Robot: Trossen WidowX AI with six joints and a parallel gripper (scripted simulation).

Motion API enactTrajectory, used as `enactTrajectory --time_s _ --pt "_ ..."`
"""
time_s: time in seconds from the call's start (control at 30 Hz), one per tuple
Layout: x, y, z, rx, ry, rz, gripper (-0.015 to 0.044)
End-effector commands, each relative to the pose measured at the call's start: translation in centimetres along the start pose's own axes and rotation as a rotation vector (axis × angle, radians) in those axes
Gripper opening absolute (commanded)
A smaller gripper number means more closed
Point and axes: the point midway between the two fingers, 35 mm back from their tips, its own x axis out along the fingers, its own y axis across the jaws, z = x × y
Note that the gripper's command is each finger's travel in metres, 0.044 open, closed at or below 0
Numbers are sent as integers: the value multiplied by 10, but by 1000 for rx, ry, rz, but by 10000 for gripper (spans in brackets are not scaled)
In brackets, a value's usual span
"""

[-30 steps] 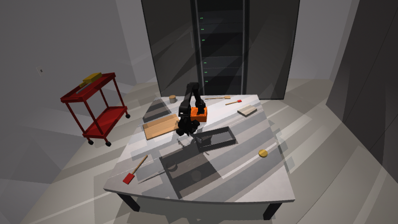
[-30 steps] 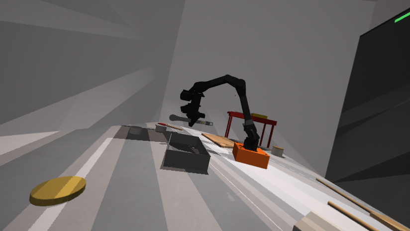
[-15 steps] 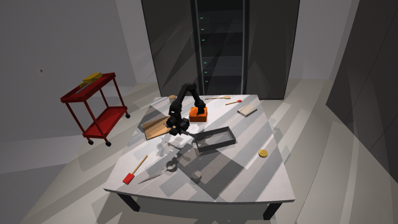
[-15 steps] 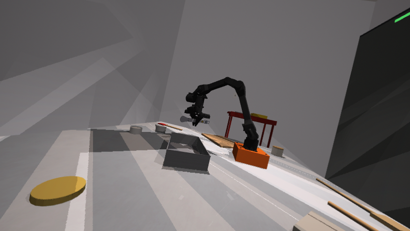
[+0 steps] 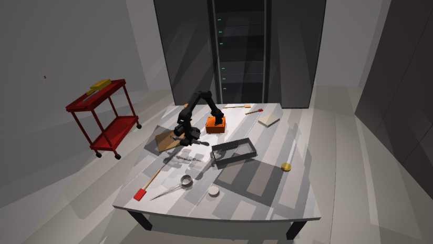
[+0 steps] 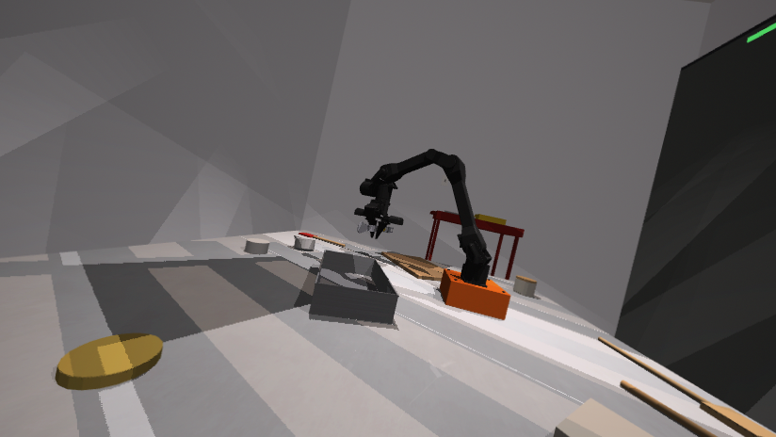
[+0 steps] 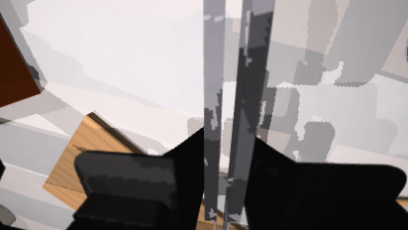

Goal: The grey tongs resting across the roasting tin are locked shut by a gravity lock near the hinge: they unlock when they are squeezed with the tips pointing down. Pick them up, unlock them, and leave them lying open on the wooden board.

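Observation:
The grey tongs [image 5: 202,143] [image 7: 214,59] are held in the air, roughly level, with the rounded end to the right and the other end over the wooden board's edge in the top view. My gripper [image 5: 187,142] [image 6: 376,234] [image 7: 223,130] points down and is shut on the tongs' two arms. The arms lie close together with a narrow gap in the wrist view; whether the lock is engaged cannot be seen. The wooden board [image 5: 164,143] [image 6: 415,264] [image 7: 71,171] lies flat, partly behind the gripper. The dark roasting tin [image 5: 237,159] [image 6: 352,306] stands on the table to the right.
The orange base [image 5: 215,129] [image 6: 475,299] [image 7: 12,74] stands behind the tin. A red spatula [image 5: 140,194], a long-handled grey cup [image 5: 186,181] and a pale disc [image 5: 213,191] [image 6: 256,246] lie at the front. A yellow disc [image 5: 286,166] [image 6: 108,361] and a beige block [image 5: 268,120] are on the right.

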Motion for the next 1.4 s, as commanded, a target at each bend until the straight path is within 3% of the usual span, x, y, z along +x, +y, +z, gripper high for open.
enactTrajectory --time_s 0.0,1.37 --pt "-1 0 -5 41 2 -1 -150" --pt "-1 30 -102 1705 15 -11 -150"
